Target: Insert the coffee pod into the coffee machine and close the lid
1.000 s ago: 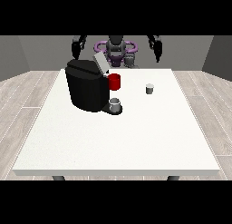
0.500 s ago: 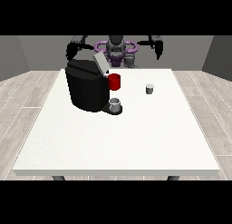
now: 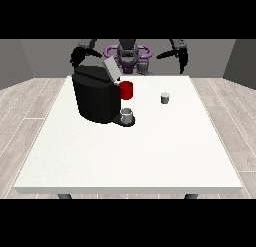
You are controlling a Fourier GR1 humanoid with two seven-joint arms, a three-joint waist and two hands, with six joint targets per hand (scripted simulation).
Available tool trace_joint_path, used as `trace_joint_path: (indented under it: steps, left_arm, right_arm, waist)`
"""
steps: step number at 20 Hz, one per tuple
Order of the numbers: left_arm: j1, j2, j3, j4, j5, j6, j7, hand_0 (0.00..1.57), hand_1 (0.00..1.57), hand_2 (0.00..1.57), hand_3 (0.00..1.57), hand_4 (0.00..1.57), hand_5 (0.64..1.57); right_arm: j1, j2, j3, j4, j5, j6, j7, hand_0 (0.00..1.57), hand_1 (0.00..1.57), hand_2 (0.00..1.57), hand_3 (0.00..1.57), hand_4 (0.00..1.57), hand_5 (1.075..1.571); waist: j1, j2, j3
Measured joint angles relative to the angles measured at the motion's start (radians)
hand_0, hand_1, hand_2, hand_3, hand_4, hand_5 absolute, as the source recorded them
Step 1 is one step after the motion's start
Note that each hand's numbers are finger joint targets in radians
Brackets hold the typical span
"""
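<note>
Two hands are recorded, both raised behind the far edge of the table [image 3: 150, 156] and neither touching anything. The hand at the view's right [image 3: 183, 60] is held high, well apart from the coffee machine [image 3: 96, 95] and above and behind the coffee pod [image 3: 165, 97]; its fingers are seen hanging downward, apparently relaxed and holding nothing. The hand at the view's left [image 3: 76, 57] is set just behind the machine's top; whether its fingers are wide or curled cannot be told.

Coffee pod: small, pale, upright on the table, well to the right of the machine, not yet picked up. The task is judged to be at its start, with the reach for the pod by the right-side hand likely the step in hand.

Coffee machine: black, bulky. Its lid [image 3: 111, 69] is tilted up, presumably left open so the pod can be dropped in. A red part [image 3: 126, 90] is noted on the machine's right side, and a small grey cup [image 3: 127, 116] stands on its base plate below.

Surface: large, white, matte. Room: pale wood-plank floor [image 3: 30, 101], grey walls [image 3: 30, 58] behind the machine.
</note>
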Motion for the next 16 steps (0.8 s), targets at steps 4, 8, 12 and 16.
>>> trace_joint_path:
  steps: [4,8,12,16]
  left_arm:
    - [-0.089,0.026,0.023,0.095,-0.011,-0.008,0.029,0.00,0.00,0.00,0.00,0.00,1.571]
    - [-0.137,0.058,0.042,0.200,-0.037,-0.022,0.016,0.00,0.00,0.00,0.00,0.00,1.571]
    - [-0.213,0.077,0.062,0.321,-0.060,-0.016,0.004,0.00,0.00,0.00,0.00,0.00,1.571]
    - [-0.254,0.089,0.061,0.416,-0.100,-0.005,-0.029,0.00,0.00,0.00,0.00,0.00,1.571]
  right_arm:
    - [-0.032,0.005,0.011,0.009,-0.002,0.001,-0.018,0.00,0.00,0.00,0.00,0.28,1.571]
    - [-0.050,0.010,0.019,0.009,-0.008,0.004,-0.018,0.00,0.00,0.00,0.00,0.34,1.571]
    - [-0.082,0.012,0.035,0.010,0.002,-0.007,0.001,0.00,0.00,0.00,0.00,0.36,1.571]
    - [-0.107,0.011,0.034,0.036,0.011,-0.027,0.000,0.00,0.00,0.00,0.00,0.39,1.571]
  waist:
    - [-0.028,0.047,-0.0002]
    - [-0.047,0.079,-0.0002]
    - [-0.067,0.117,-0.0005]
    - [-0.063,0.145,-0.0004]
